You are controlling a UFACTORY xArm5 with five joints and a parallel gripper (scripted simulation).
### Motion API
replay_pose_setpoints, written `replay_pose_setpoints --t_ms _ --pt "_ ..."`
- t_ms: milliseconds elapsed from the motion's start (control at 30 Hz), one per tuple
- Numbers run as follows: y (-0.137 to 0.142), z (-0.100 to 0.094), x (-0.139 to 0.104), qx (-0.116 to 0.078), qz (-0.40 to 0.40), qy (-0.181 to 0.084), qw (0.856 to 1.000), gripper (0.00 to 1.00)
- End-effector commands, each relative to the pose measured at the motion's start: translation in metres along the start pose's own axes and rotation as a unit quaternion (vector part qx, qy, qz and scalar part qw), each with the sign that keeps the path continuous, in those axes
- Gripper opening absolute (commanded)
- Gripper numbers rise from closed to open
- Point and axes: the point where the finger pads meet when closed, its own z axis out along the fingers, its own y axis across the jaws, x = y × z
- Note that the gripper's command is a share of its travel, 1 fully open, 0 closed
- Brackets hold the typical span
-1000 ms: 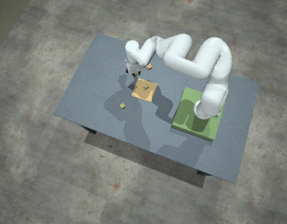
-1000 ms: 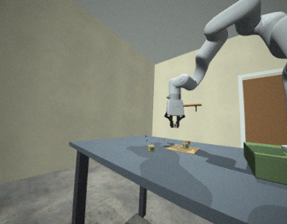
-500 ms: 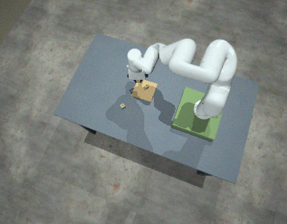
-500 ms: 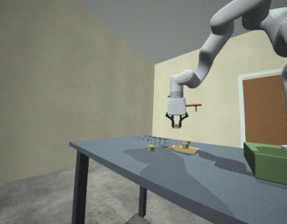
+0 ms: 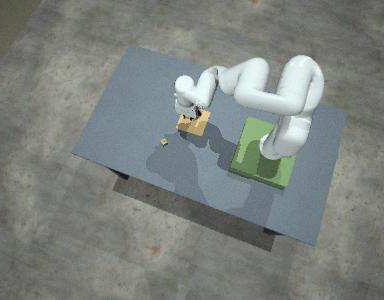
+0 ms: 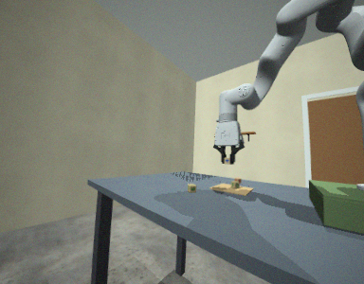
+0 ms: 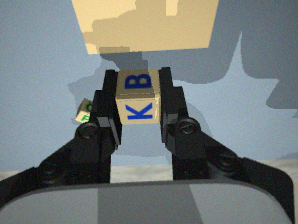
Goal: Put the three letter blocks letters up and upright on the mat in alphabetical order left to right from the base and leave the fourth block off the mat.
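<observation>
you have the block (image 6: 227,161) (image 7: 138,97) pinched in the claw (image 5: 191,117) (image 6: 227,162) (image 7: 139,85), above the table, beyond the mat's (image 5: 194,123) (image 6: 231,189) (image 7: 145,27) edge in the wrist view, blue b and k showing.

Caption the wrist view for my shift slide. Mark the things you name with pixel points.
Pincer (image 7: 139,85) gripping a block marked B and K (image 7: 138,96), short of the tan mat (image 7: 150,30).

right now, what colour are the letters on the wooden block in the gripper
Blue, both of them; the wrist view shows it best.
</observation>
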Motion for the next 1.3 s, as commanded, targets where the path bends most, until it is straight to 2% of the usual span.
replay_pose_setpoints --t_ms 0,700,933,1267 --pt "0.005 -0.001 -0.006 0.004 0.031 0.000 1.000 0.21" --pt "0.005 0.003 -0.007 0.004 0.035 0.000 0.999 0.21" --pt "0.005 0.015 -0.007 0.004 0.035 0.000 0.999 0.21" --pt "0.005 0.063 -0.007 0.004 0.035 0.000 0.999 0.21"
